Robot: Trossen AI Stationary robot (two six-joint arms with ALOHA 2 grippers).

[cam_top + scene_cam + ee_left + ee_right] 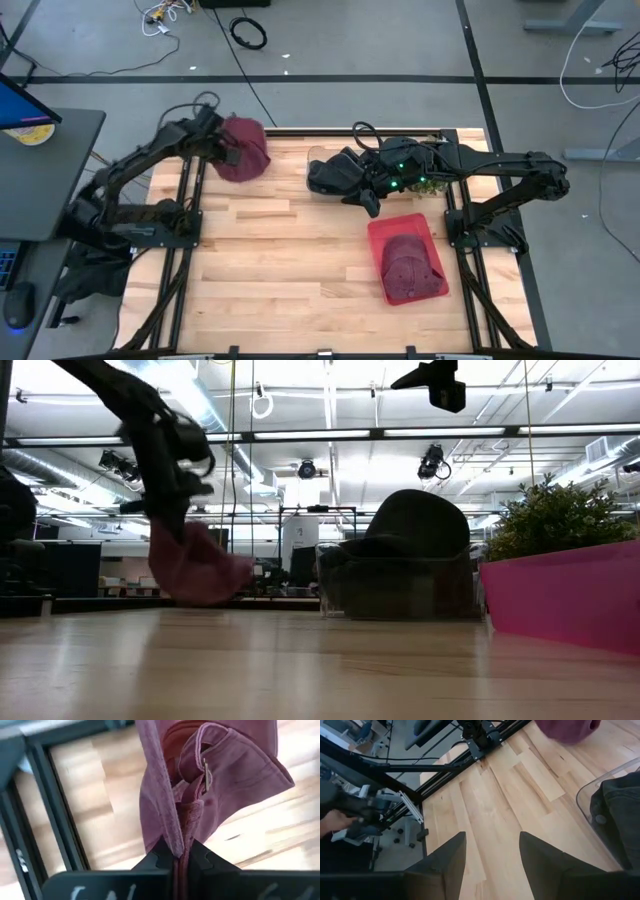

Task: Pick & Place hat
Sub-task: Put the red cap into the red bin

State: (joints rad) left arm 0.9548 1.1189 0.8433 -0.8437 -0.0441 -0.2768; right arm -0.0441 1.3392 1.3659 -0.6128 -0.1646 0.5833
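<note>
Currently, the left gripper (182, 857) pinches the maroon hat (245, 148) aloft at the table's (280, 250) 11 o'clock corner, mid-carry; next, keep hold and lift it higher, while the right gripper (492, 855) waits spread.

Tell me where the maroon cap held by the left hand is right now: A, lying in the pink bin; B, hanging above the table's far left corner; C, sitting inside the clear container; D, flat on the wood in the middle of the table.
B: the left hand is shut on the maroon cap, which dangles clear of the table near its far left corner; the low view shows it hanging above the wood.
</note>
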